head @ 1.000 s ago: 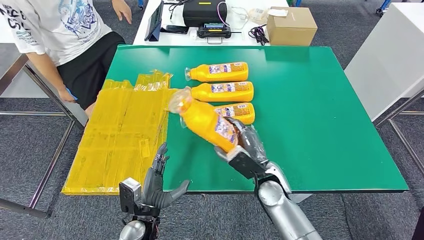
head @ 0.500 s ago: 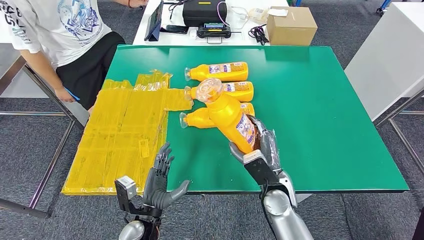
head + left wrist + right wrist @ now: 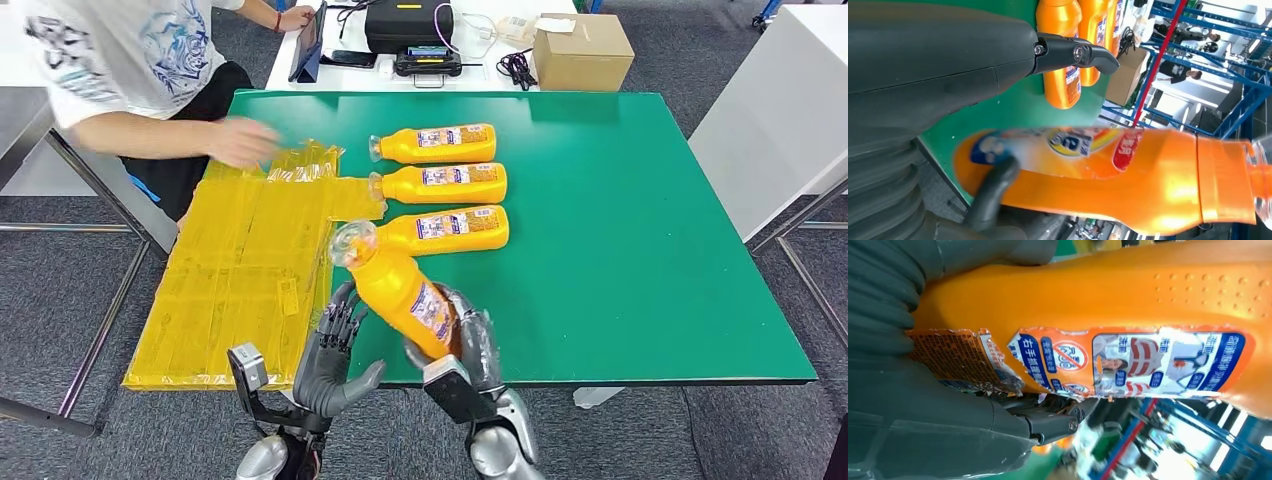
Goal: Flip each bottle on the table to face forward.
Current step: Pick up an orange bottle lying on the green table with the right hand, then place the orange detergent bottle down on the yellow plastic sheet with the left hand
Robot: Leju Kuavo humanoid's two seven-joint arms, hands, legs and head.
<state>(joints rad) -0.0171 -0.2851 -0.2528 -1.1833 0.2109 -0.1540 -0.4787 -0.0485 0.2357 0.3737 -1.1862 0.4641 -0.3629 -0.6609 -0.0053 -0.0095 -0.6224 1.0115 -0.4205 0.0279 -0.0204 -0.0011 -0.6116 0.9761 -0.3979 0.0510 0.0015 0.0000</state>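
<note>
The right hand grips the bottle by its base above the table's near edge, cap tilted up toward the far-left, with the empty, spread left hand just beside it.

A green table stands on grey carpet. At 12 o'clock a white desk carries a black case, a tablet, cables and a cardboard box. At 2 o'clock sits a white cabinet. At 10 o'clock a person leans over yellow plastic sheets. Blue shelving shows in the left wrist view.
</note>
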